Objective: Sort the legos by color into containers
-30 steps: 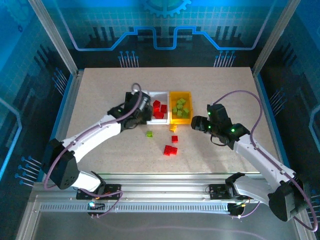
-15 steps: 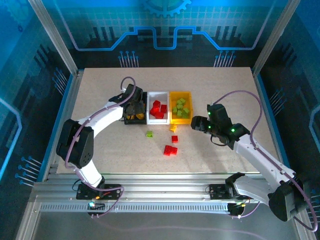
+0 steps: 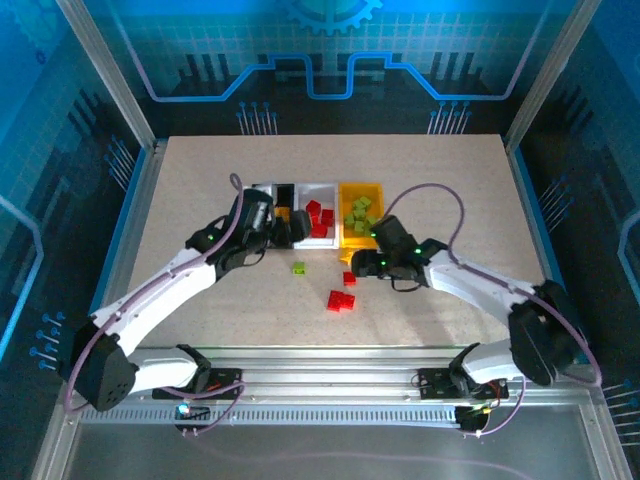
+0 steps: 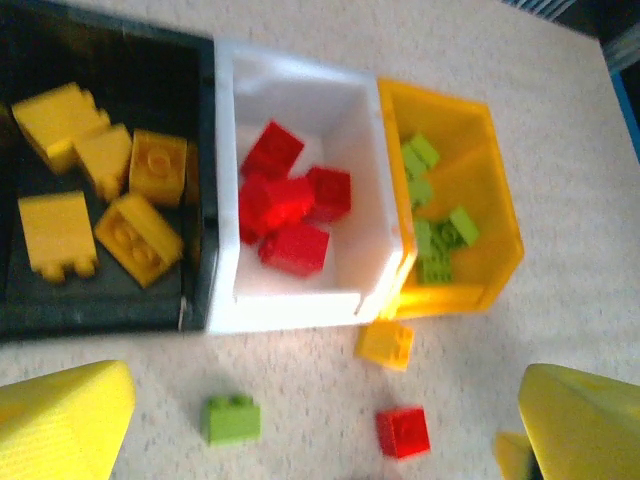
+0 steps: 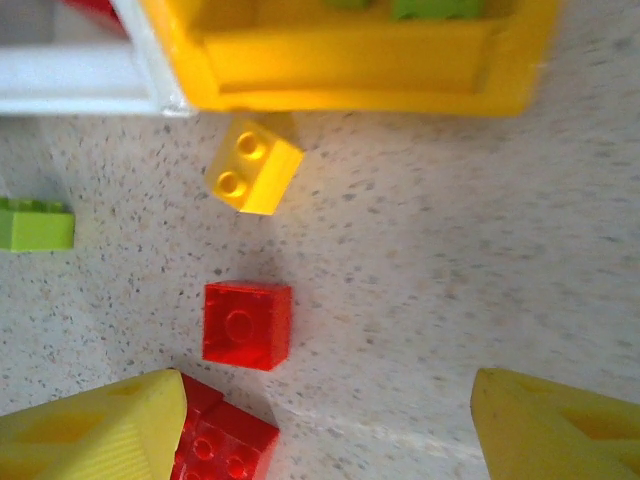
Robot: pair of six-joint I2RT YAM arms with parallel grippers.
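Green lego [image 4: 231, 418], long axis seemingly sideways, left tool [image 4: 322, 428], right tool [image 5: 330, 430] spread, empty

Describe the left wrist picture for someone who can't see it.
Three bins sit side by side: a black bin holding yellow bricks, a white bin holding red bricks, a yellow bin holding green bricks. In front lie a stray yellow brick, a stray green brick and a stray red brick, between the yellow fingers of the open left pincer.

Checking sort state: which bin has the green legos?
The yellow bin, right end of the row. White bin holds red legos, black bin yellow legos.
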